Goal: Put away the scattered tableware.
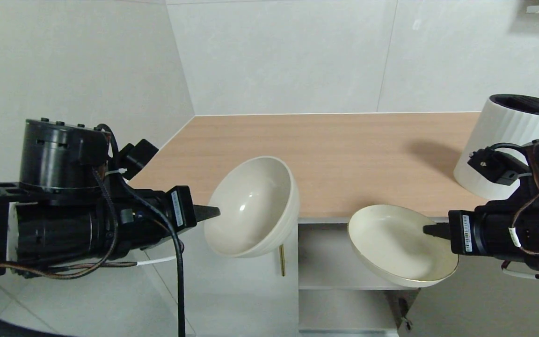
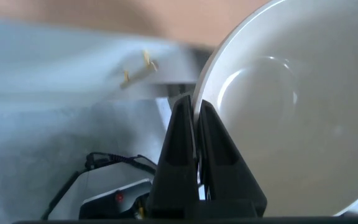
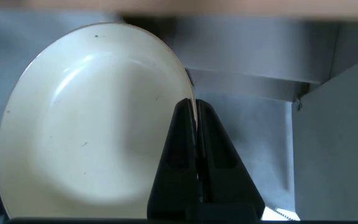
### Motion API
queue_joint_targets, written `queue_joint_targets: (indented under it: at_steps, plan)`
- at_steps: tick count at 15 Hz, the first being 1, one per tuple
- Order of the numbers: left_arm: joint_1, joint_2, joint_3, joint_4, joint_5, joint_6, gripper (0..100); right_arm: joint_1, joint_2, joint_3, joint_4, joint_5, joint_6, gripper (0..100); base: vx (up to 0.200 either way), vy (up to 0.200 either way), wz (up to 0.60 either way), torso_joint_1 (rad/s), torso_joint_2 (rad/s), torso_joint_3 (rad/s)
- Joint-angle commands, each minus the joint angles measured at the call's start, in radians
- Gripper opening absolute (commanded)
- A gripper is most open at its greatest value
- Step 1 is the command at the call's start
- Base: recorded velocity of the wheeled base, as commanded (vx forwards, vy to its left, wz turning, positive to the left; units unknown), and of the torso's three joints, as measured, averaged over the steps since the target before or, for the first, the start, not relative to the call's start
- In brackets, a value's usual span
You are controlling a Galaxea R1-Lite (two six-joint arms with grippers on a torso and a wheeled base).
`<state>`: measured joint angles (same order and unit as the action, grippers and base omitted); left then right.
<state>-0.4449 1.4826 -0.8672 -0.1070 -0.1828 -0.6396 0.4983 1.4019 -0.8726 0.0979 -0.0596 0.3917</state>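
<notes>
A deep cream bowl hangs in the air in front of the counter's edge, tipped on its side, its rim pinched by my left gripper. In the left wrist view the bowl has its rim between the shut fingers. To the right, a shallow cream plate with a thin gold rim is held tilted by my right gripper. The right wrist view has the plate clamped at its edge by the gripper.
A wooden countertop runs to the tiled wall behind. A white ribbed cylinder stands on it at the right. Below the counter edge an open cabinet with a shelf lies between the bowl and plate, with a brass handle beside it.
</notes>
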Motion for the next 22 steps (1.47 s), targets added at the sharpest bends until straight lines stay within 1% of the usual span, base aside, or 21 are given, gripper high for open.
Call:
queue_joint_targets:
  at_steps: [1,11,14,22]
  plan:
    - [0.0,0.013,0.002,-0.002,0.0,0.003,0,0.0,0.002,0.0,-0.001,-0.002,-0.004,0,0.0,0.0,0.0,0.0,0.0,0.0]
    - [-0.003,0.015,0.004,-0.002,0.0,0.005,0,-0.001,0.04,0.003,-0.001,-0.003,-0.005,0,0.0,0.0,0.0,0.0,0.0,0.0]
    - [-0.006,0.022,0.008,-0.002,0.0,0.009,0,-0.001,0.045,0.003,-0.001,-0.002,-0.005,0,0.0,0.0,0.0,-0.136,0.33,0.189]
    - [-0.006,0.027,0.01,-0.002,0.0,0.009,0,-0.001,0.057,0.006,-0.001,-0.003,-0.005,0,0.0,0.0,0.0,-0.179,0.46,0.28]
